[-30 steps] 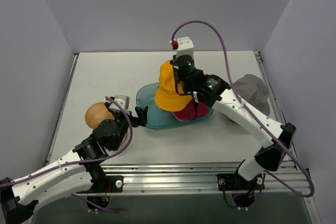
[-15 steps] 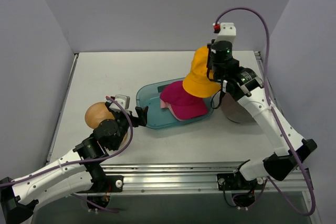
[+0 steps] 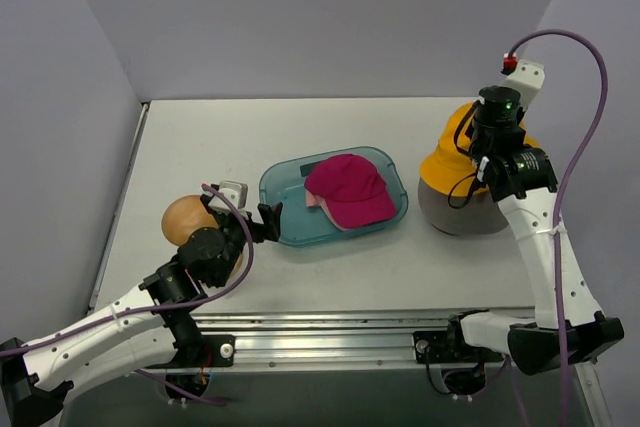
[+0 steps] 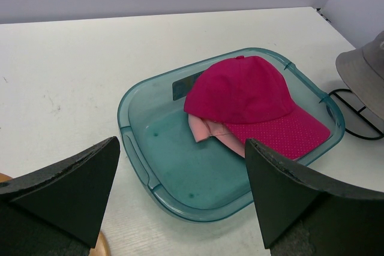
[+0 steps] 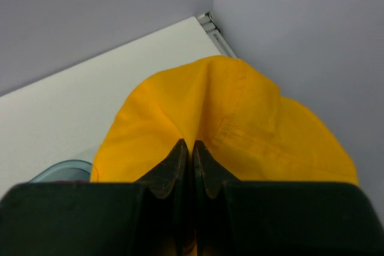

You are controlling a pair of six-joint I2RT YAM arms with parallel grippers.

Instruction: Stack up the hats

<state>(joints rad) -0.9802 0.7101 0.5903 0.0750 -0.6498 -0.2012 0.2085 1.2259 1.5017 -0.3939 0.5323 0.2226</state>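
Observation:
My right gripper (image 5: 192,143) is shut on a fold of the yellow-orange hat (image 3: 447,155), which hangs over the grey hat (image 3: 463,214) at the table's right side; whether the two touch I cannot tell. The magenta hat (image 3: 348,190) lies in the teal tray (image 3: 285,222) on top of the pale pink hat (image 4: 209,129), of which only an edge shows. My left gripper (image 4: 181,143) stands open just off the tray's near-left rim, holding nothing. In the left wrist view the grey hat (image 4: 363,71) sits at the far right.
A round-topped wooden stand (image 3: 186,217) is beside my left wrist, at the left. The right side wall is close behind the yellow-orange hat. Bare tabletop (image 3: 210,142) lies behind and left of the tray.
My right arm has carried the yellow-orange hat from above the tray to the right, over the grey hat, uncovering the magenta hat. The left arm has not moved.

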